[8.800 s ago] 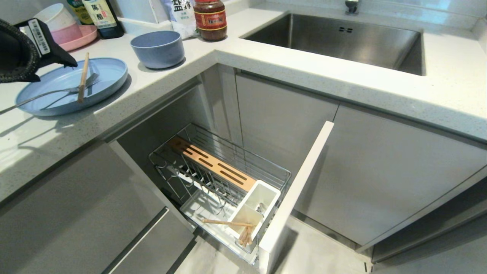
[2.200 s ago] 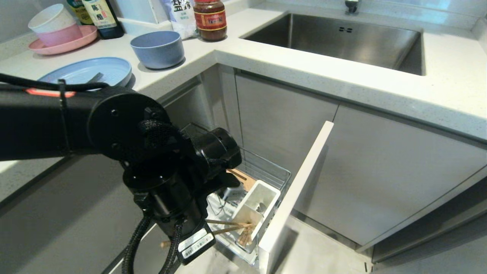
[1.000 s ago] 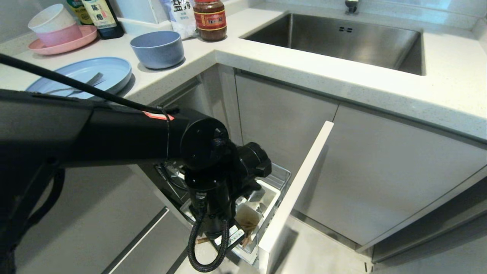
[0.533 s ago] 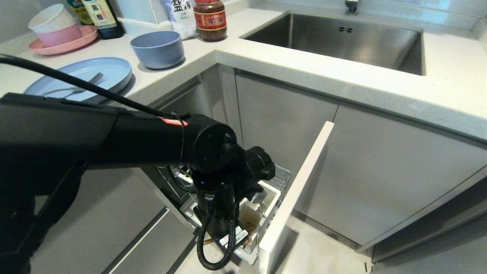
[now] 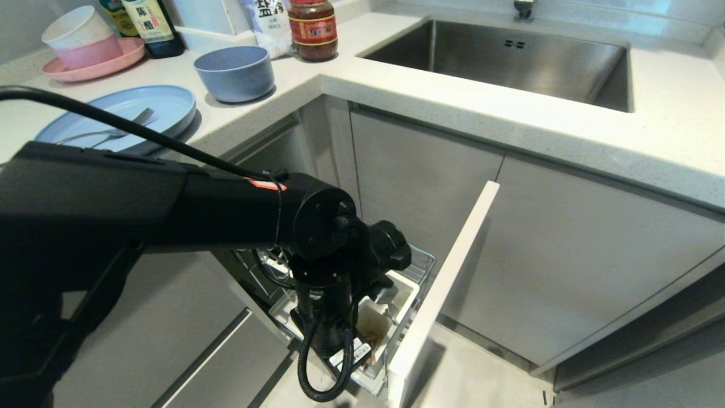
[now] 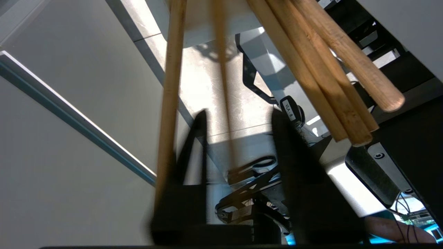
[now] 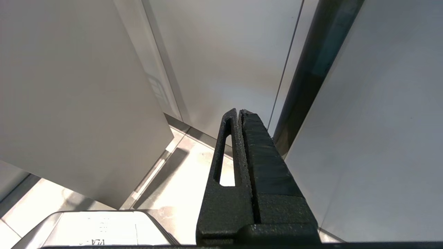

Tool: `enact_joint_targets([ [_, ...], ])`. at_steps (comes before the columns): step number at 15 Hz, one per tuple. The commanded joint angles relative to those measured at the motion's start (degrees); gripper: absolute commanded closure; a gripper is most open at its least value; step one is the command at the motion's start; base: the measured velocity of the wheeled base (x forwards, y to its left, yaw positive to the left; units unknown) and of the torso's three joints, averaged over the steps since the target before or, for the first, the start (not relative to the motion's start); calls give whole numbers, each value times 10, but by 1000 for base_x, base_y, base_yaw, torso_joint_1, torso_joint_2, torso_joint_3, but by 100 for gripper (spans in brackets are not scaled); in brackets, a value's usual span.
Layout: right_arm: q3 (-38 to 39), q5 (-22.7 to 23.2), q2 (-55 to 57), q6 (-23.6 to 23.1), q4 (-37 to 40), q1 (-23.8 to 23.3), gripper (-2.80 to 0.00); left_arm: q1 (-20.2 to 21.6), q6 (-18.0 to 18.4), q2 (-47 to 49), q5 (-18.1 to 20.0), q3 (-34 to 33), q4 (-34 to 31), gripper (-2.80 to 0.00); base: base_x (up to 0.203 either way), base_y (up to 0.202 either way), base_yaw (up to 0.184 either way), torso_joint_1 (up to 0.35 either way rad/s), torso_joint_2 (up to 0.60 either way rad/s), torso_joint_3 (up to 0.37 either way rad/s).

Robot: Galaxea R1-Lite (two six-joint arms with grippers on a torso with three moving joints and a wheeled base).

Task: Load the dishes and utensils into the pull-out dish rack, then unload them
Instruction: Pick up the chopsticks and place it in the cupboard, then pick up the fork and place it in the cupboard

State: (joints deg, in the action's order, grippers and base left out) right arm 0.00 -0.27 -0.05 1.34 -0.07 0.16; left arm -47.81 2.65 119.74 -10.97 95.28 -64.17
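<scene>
My left arm (image 5: pixel 325 266) reaches down into the pull-out dish rack (image 5: pixel 423 259), its wrist over the white utensil cup (image 5: pixel 406 288). In the left wrist view the left gripper (image 6: pixel 238 116) is open. A blurred wooden chopstick (image 6: pixel 221 69) runs between its fingers and another chopstick (image 6: pixel 169 86) stands beside one finger. A bundle of chopsticks (image 6: pixel 311 69) leans off to the side. The light-blue plate (image 5: pixel 167 105) lies on the counter with the silver fork (image 5: pixel 139 118) on it. The blue-grey bowl (image 5: pixel 235 72) stands behind it. My right gripper (image 7: pixel 238 114) is shut and empty, low beside the cabinet doors.
The rack's pale front panel (image 5: pixel 453 266) juts out toward me. On the counter's back stand a pink plate with stacked bowls (image 5: pixel 90 51), bottles and a jar (image 5: pixel 313 28). The steel sink (image 5: pixel 510 56) is at the right. Grey cabinet doors flank the rack.
The left gripper's fingers have parted at the utensil cup and let go of the chopstick. The arm has moved much lower and well to the side. The chopstick that lay on the plate is no longer there.
</scene>
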Motion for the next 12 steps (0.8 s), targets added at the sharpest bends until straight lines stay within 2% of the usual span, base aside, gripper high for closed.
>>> enact_joint_targets([
  [1, 1, 0, -2, 0, 0, 0, 0, 0, -1, -2, -1, 3, -4, -280, 0, 0, 0, 0, 0, 0],
  [8, 1, 0, -2, 1, 0, 0, 0, -1, -3, -39, -1, 2, -6, -280, 0, 0, 0, 0, 0, 0],
  [12, 1, 0, -2, 0, 0, 0, 0, -4, -20, -92, -2, -2, -8, -280, 0, 0, 0, 0, 0, 0],
])
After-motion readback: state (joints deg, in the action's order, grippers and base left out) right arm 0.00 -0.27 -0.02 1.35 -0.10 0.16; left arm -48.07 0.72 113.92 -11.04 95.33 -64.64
